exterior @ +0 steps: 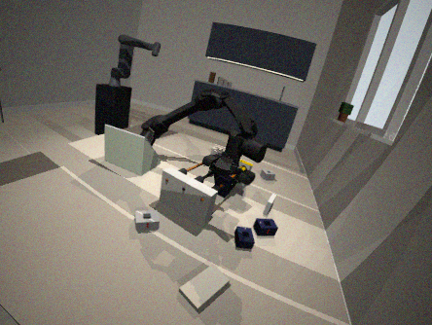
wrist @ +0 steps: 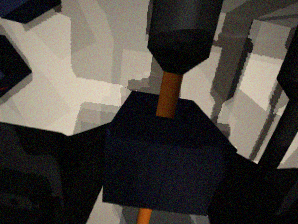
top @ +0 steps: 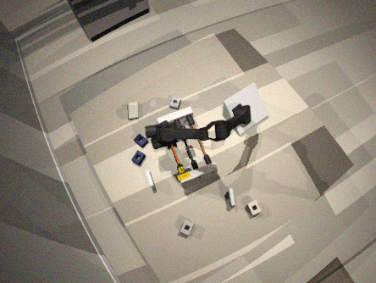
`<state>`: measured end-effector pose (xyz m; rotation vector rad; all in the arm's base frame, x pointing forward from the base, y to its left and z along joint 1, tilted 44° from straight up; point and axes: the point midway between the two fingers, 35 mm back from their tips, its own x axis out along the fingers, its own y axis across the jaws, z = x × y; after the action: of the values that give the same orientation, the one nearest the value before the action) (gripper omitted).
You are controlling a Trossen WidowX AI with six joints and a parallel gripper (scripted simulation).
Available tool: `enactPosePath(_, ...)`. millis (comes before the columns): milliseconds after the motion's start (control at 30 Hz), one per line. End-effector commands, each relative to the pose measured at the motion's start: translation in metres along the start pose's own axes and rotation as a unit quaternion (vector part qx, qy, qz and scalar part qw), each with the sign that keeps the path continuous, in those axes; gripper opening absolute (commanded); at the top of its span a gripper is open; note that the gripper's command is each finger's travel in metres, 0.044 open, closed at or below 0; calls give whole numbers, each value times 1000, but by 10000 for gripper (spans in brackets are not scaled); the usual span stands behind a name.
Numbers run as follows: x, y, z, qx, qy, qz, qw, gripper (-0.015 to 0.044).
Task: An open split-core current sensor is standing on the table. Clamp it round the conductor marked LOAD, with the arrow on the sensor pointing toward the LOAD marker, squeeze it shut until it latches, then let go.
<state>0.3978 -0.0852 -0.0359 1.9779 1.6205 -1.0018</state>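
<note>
The current sensor (wrist: 160, 175) (exterior: 225, 188) is dark blue. In the wrist view its two halves meet at the top, around the orange conductor (wrist: 170, 95) (top: 175, 155), which comes out on both sides. That conductor runs to the yellow LOAD marker (top: 184, 175) on the end panel. My gripper (wrist: 158, 130) is shut on the sensor, with one dark finger on its left side and one on its right. The arm hides the sensor in the top view. The arrow and the latch cannot be made out.
A black conductor (top: 188, 149) and another orange conductor (top: 201, 143) run alongside, between two upright white panels (top: 174, 115) (exterior: 182, 204). Two dark blue blocks (top: 141, 141) (top: 138, 158) lie near the gripper. Several pale blocks and plates lie around. A large pale box (top: 254, 95) stands by the arm's base.
</note>
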Motion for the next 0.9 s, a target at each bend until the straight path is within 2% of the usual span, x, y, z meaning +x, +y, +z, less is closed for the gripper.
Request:
enactPosePath(0,0,1,0,-4,0,1,1000,0)
enactPosePath(233,5,1,0,-3,0,1,1000,0)
enactPosePath(567,0,0,0,-1,-1,0,1000,263)
enactPosePath(867,0,0,0,-1,-1,0,1000,267)
